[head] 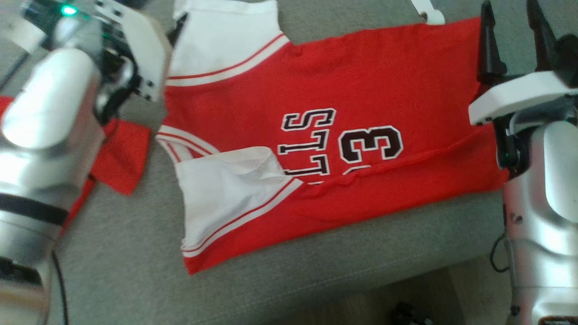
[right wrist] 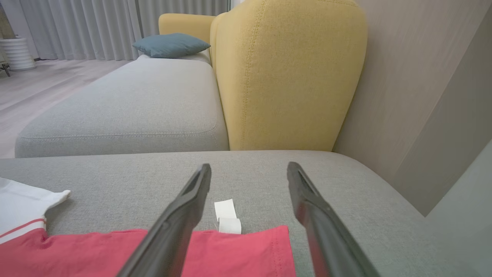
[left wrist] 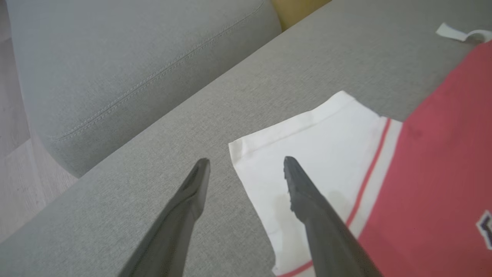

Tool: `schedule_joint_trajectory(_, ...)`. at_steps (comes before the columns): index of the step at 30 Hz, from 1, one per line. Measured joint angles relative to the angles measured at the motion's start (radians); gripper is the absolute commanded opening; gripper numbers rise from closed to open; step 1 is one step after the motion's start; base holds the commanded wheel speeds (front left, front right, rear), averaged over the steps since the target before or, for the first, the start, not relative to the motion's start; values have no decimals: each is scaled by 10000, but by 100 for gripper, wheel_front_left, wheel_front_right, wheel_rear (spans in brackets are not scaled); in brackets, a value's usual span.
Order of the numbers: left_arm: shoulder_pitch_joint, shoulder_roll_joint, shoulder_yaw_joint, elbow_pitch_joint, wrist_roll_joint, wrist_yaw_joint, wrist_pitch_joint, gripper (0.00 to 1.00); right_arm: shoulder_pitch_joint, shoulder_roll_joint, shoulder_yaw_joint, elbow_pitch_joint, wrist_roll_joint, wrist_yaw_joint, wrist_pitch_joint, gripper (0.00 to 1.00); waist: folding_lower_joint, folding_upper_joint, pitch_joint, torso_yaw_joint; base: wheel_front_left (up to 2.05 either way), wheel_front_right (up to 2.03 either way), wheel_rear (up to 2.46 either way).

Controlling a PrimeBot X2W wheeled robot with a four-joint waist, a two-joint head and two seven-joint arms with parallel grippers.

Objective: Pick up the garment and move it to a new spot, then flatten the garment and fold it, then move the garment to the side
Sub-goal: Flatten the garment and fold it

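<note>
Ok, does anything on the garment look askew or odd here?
Yes. On the jersey, the near edge is flipped up in a slanted, wavy fold that covers part of the lettering, and a white tag sticks out on the far side. No damage visible.

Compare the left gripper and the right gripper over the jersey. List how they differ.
1. The left gripper straddles the edge of the white sleeve, with one finger over the grey cushion. The right gripper sits above the red hem, with the white tag between its fingers.
2. The left gripper points down at the seat. The right gripper points more level, toward the yellow backrest.
Both are open and hold nothing.
</note>
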Motion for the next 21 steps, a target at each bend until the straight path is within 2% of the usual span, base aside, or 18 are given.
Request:
schedule_joint_trajectory(3, -505, 259, -326, 696, -198, 0, 159, 100, -267, 17, 219, 90, 134, 0, -104, 100, 0, 0, 277, -341, 0, 0, 0)
schedule_joint_trajectory(9, -1330, 418, -1012, 1662, -500, -73, 130, 100, -455, 46, 531, 109, 382, 0, -280, 100, 0, 0, 831, -863, 0, 0, 0)
schedule_joint_trajectory(14, -1924, 660, -1383, 2694, -389, -73, -13, 100, -598, 86, 654, 19, 499, 0, -364, 100, 0, 0, 1246, -1201, 0, 0, 0)
schedule_joint_trajectory(18, -2308, 652, -1549, 3200, -470, -73, -184, 100, -597, 105, 727, -63, 502, 0, -364, 100, 0, 0, 1426, -1386, 0, 0, 0)
schedule_joint_trajectory(21, -2424, 552, -1856, 3271, -1135, -63, -178, 100, -597, 123, 704, -65, 500, 0, -357, 100, 0, 0, 1475, -1429, 0, 0, 0)
